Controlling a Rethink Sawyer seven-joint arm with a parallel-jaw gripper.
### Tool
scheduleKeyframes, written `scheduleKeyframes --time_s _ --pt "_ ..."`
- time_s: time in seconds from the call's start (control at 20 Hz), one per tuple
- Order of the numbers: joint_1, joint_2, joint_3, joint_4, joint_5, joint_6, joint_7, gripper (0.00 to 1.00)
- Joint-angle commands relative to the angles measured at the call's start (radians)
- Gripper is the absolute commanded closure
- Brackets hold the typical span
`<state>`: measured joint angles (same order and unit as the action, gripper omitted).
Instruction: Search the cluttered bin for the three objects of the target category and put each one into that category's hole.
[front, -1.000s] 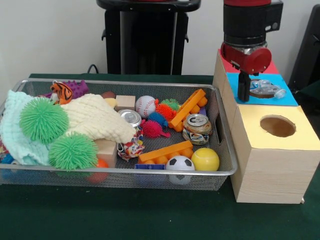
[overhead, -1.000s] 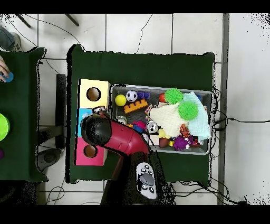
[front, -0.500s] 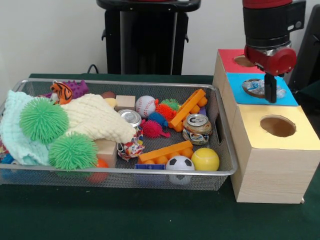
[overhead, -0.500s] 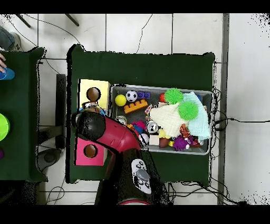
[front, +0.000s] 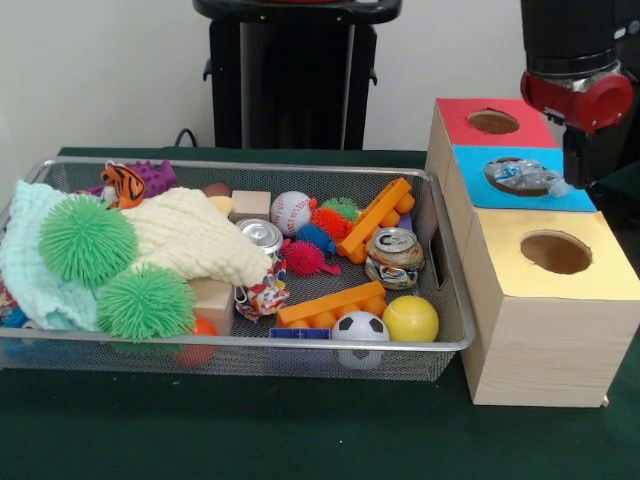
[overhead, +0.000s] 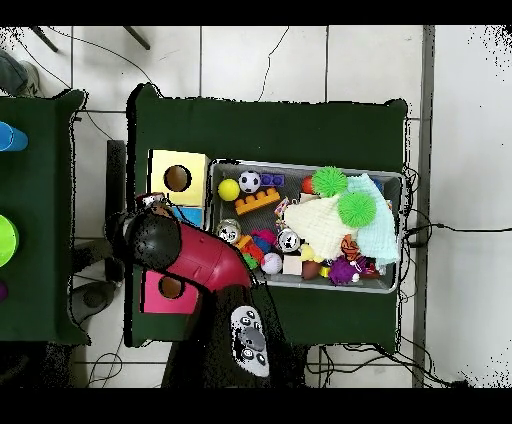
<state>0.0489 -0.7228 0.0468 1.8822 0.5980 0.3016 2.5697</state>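
A crushed clear plastic bottle lies across the hole in the blue box top (front: 478, 165) and is not gripped. My gripper (front: 577, 178) hangs just right of it, past the box's edge, against a dark background. In the overhead view the arm's head (overhead: 152, 238) covers the blue box and hides the gripper. Two cans lie in the wire bin (front: 452, 300): a silver one (front: 262, 236) by the cream cloth and a printed one (front: 394, 257) near the bin's right wall.
The red box hole (front: 493, 121) and the yellow box hole (front: 556, 252) flank the blue one. The bin also holds green spiky balls (front: 88, 240), orange blocks (front: 332, 303), a yellow ball (front: 410, 319), a baseball (front: 291, 211) and a cloth (front: 190, 235). A second green table (overhead: 40, 200) stands beside this one.
The arm has swung to the right in the front view, off the blue box and past its edge. The crushed plastic bottle has stayed on the blue hole.
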Motion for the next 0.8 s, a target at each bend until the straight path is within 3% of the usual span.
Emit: scheduleKeyframes --time_s 0.05,0.5,0.8 --pt "0.015 -0.041 -0.020 0.030 0.012 0.180 0.204 1.00" --pt "0.055 -0.070 -0.066 0.054 -0.005 0.251 0.222 1.00" --pt "0.080 -0.035 -0.115 0.045 -0.034 0.264 0.202 1.00"
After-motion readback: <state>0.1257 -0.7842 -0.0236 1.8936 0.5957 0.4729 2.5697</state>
